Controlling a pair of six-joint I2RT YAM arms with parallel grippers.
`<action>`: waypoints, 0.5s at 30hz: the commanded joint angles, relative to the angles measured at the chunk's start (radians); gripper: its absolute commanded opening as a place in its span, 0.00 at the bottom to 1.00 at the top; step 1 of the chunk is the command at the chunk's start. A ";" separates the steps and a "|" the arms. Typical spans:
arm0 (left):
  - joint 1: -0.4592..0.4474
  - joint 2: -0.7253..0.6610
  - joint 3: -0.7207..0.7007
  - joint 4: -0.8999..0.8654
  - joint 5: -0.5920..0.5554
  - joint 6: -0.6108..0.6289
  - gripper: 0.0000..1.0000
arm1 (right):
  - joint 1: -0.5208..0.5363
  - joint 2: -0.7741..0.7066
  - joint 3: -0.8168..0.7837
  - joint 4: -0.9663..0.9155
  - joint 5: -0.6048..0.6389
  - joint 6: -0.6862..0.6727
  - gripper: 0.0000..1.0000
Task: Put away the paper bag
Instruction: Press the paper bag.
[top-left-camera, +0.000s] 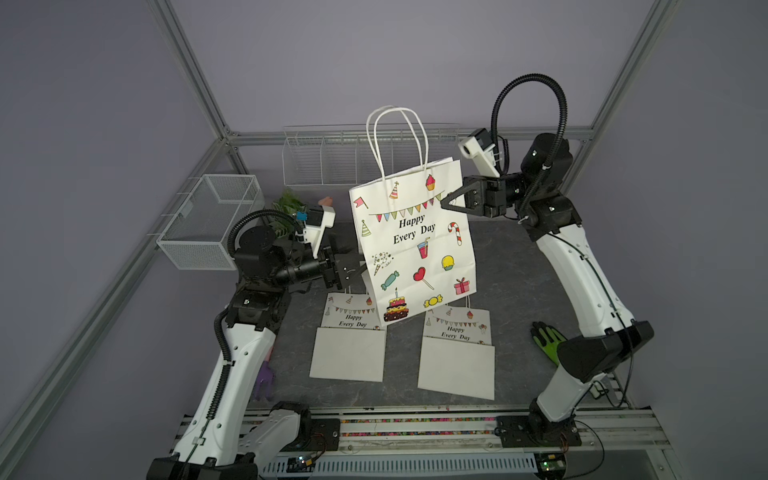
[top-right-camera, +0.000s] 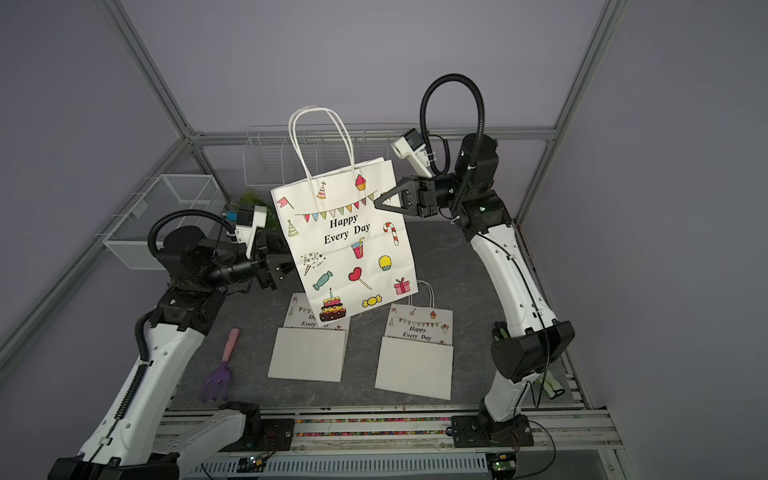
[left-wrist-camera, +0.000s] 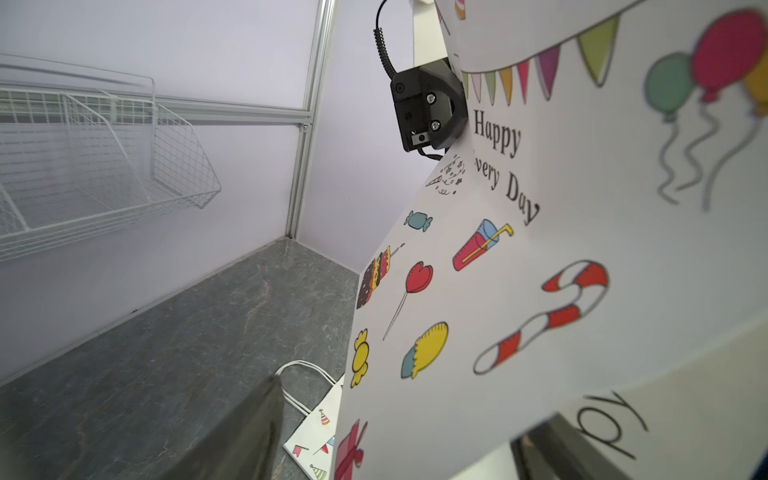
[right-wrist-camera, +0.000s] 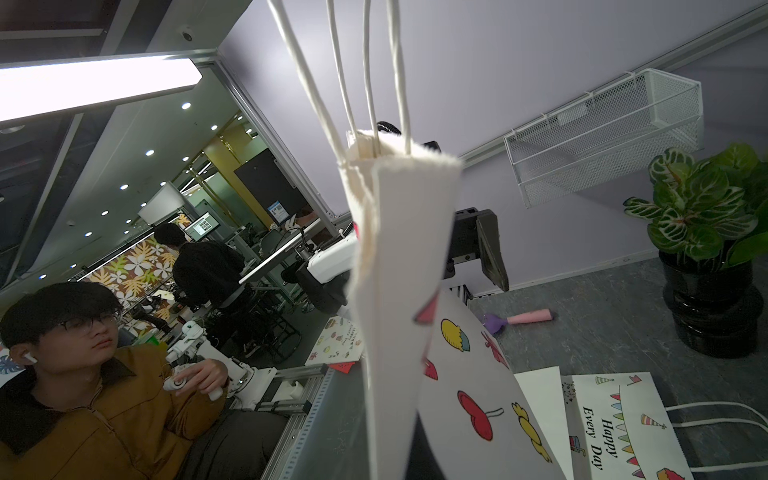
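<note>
The paper bag (top-left-camera: 415, 241) hangs upright and slightly tilted in the air above the middle of the surface (top-left-camera: 519, 282), clear of it, its printed "Happy Every Day" face toward the front edge and its white cord handles standing up. The right gripper (top-left-camera: 444, 203) has its jaws pressed together, pinching the bag's side edge just below the top rim. The left gripper (top-left-camera: 355, 270) is at the opposite, lower side edge; in the left wrist view its fingers (left-wrist-camera: 232, 436) stand spread with the bag's paper (left-wrist-camera: 540, 249) passing between them, and whether they touch it cannot be told. Two folded bags (top-left-camera: 349, 353) (top-left-camera: 457, 365) lie flat side by side near the front edge, beneath the hanging one. A wire basket (top-left-camera: 324, 162) is mounted on the frame behind the back edge, and a mesh basket (top-left-camera: 208, 224) on the frame by the left edge. A potted plant (top-left-camera: 286, 203) stands at the back left corner. A purple rake (top-right-camera: 220, 374) lies near the front left corner, and a green glove (top-left-camera: 546, 336) lies by the right edge.
</note>
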 joint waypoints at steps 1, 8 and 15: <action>-0.044 0.016 0.030 0.018 0.013 0.008 0.76 | 0.009 0.007 0.025 0.031 -0.017 0.021 0.07; -0.070 0.024 0.040 -0.024 -0.002 0.031 0.38 | 0.010 0.007 0.037 0.038 -0.019 0.029 0.07; -0.080 0.015 0.041 -0.038 -0.012 0.031 0.51 | 0.004 0.008 0.042 0.047 -0.014 0.040 0.07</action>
